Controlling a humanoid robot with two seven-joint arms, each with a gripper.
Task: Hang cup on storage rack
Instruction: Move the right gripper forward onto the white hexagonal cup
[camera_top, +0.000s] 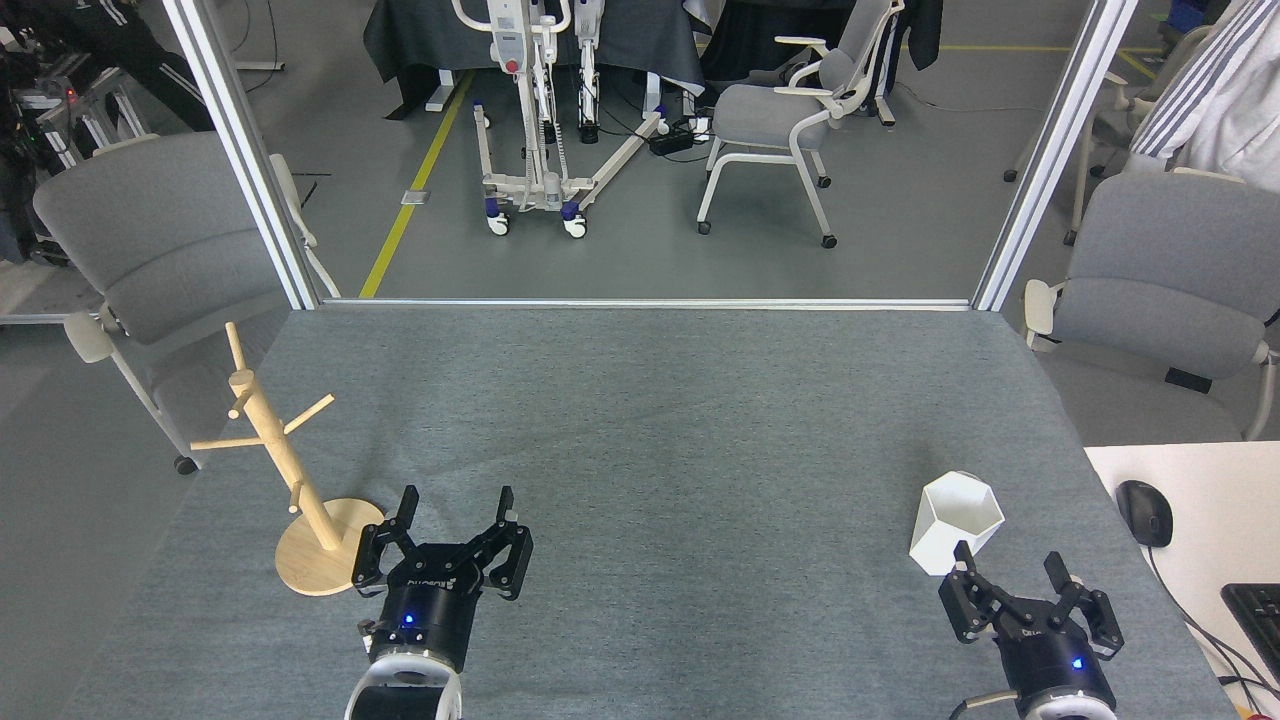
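Note:
The white cup (955, 521) with its hexagonal rim stands upright on the grey table at the right, free of any grip. My right gripper (1010, 565) is open just in front of it, its fingertips close to the cup's near side with nothing between them. The wooden storage rack (280, 460) stands at the table's left edge, its post leaning up from a round disc base, its pegs bare. My left gripper (455, 501) is open beside the rack's base, to its right, holding nothing.
The grey felt table (640, 420) ends at a metal frame rail at the back. A white desk with a black mouse (1144, 512) and a keyboard adjoins the right side. Grey chairs (1165, 270) stand beyond both table sides. A person's striped sleeve shows at top right.

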